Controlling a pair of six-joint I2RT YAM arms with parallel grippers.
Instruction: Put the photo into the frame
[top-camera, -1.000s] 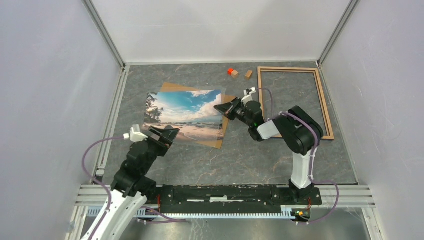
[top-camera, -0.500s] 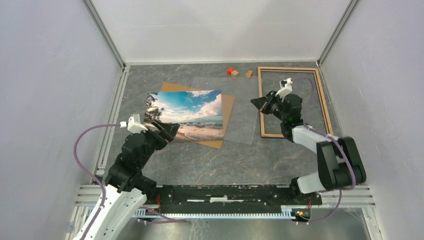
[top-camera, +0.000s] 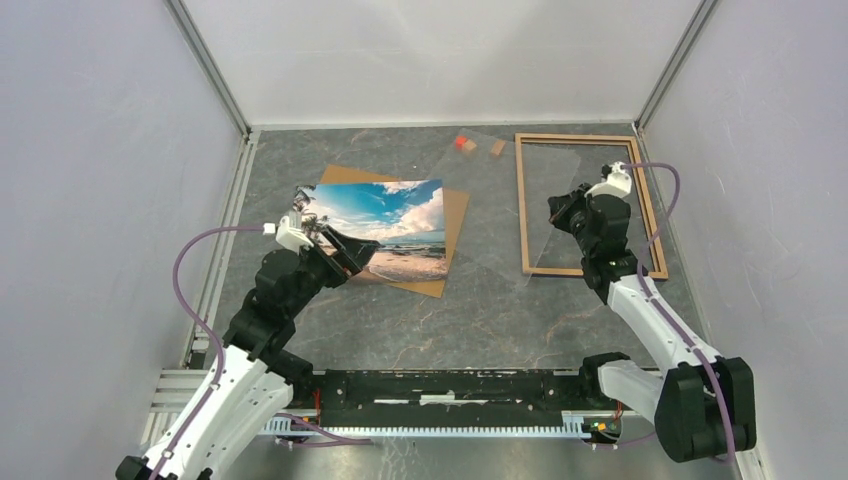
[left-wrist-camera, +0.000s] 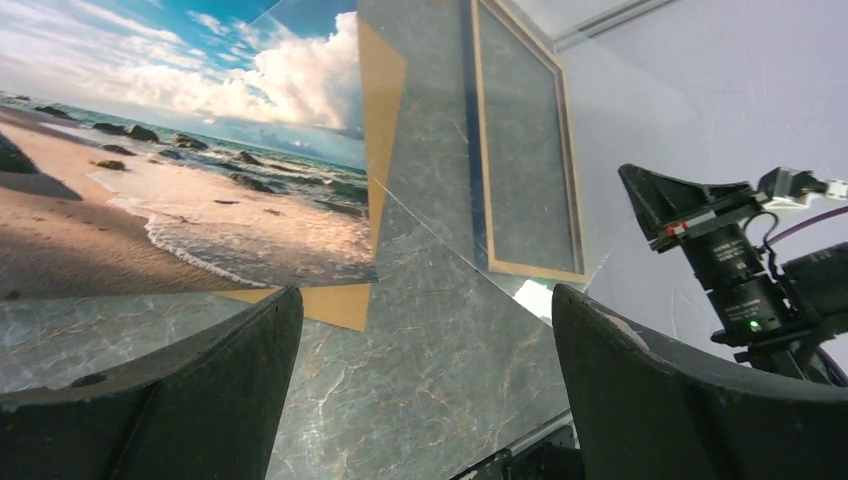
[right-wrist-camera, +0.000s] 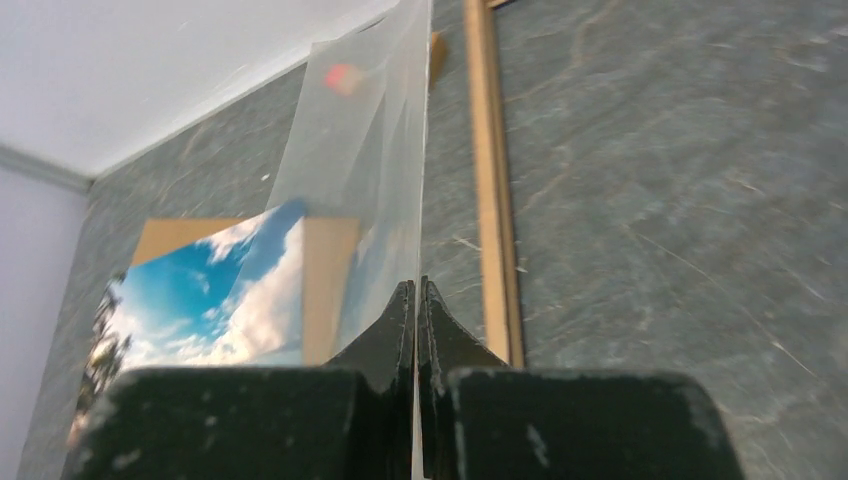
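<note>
The photo (top-camera: 370, 225), a beach print, lies on a brown backing board (top-camera: 455, 215) left of centre. The frame (top-camera: 522, 200), light wood side up, lies flat at the back right. My right gripper (top-camera: 553, 208) is shut on the edge of a clear plastic sheet (top-camera: 500, 215) and holds it tilted over the frame's left rail. In the right wrist view the jaws (right-wrist-camera: 416, 285) pinch the sheet (right-wrist-camera: 370, 120), with the frame rail (right-wrist-camera: 490, 180) and the photo (right-wrist-camera: 200, 300) beyond. My left gripper (top-camera: 350, 258) is open and empty at the photo's near edge (left-wrist-camera: 180, 150).
A red block (top-camera: 461, 143) and a wooden block (top-camera: 497, 148) lie at the back, seen through the sheet. Grey walls close in the left, right and back. The left wrist view shows the frame (left-wrist-camera: 570, 150) and the right arm (left-wrist-camera: 740, 260).
The right arm has swung right, carrying the clear sheet from over the photo to over the frame's left side. The left gripper has risen a little over the photo's near edge.
</note>
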